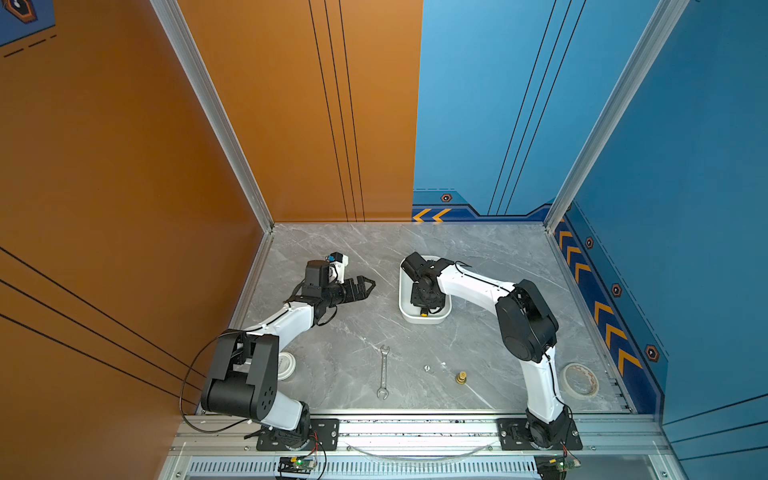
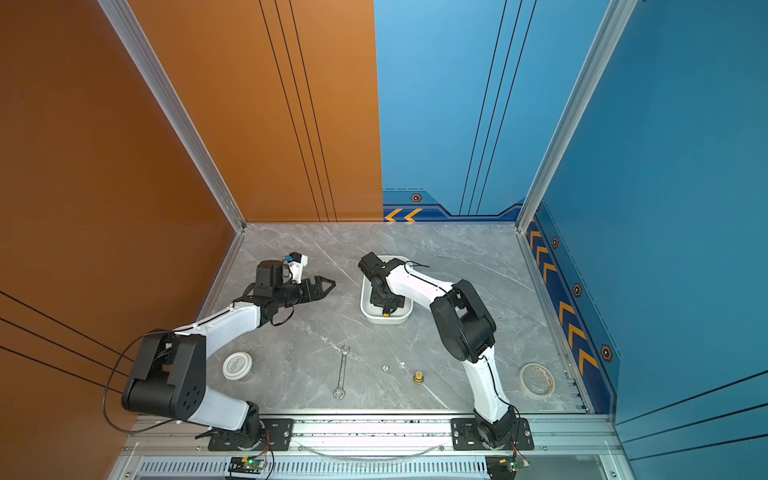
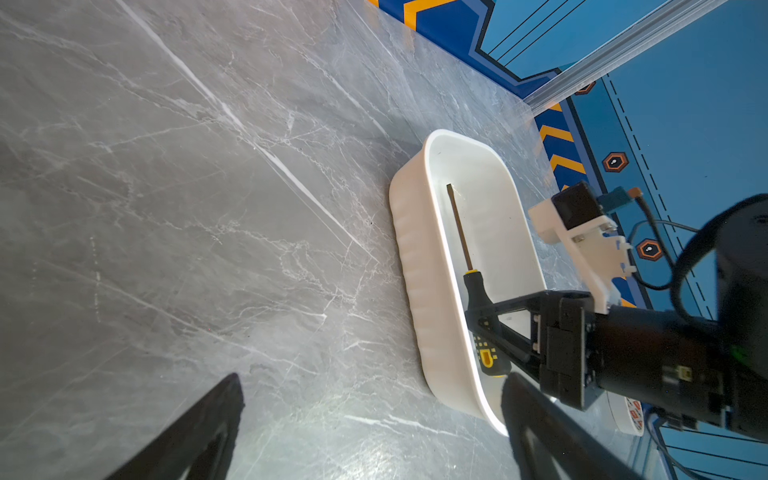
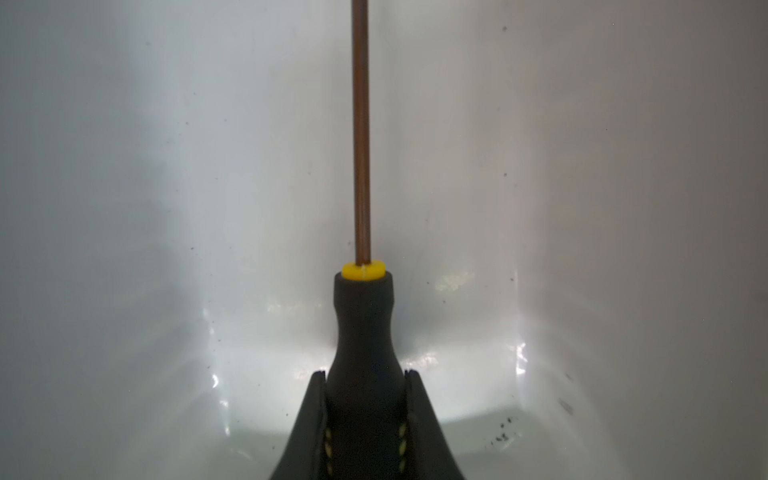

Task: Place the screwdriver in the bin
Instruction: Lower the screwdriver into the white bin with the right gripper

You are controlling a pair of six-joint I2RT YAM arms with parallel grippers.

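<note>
The slim screwdriver with black ribbed handle, yellow collar and thin dark metal shaft (image 3: 473, 290) lies lengthwise inside the white rectangular plastic bin with rounded corners (image 3: 411, 270). Its shaft runs along the bin's long axis. We cannot tell whether the shaft tip touches the bin floor. The right pincer (image 4: 365, 376) is pinching the handle just behind its narrow neck, one finger on each side. In both top views the bin (image 1: 404, 299) stands near the centre on the grey marbled surface (image 1: 332, 257). The right wrist is directly over it, and only the screwdriver's yellow butt shows, at the bin's lower end.

We judge the step in hand to be the release. To do it well:
- We bring the handle close to the bin floor.
- We hold the shaft parallel to the long walls.
- We spread both fingers evenly so that neither drags the handle sideways.
- We lift straight up past the rim before swinging away.

The left pincer (image 1: 365, 286) hangs spread and empty at centre left, well apart from the bin. The silver open-ended wrench (image 1: 383, 372) lies at lower centre and plays no part.
</note>
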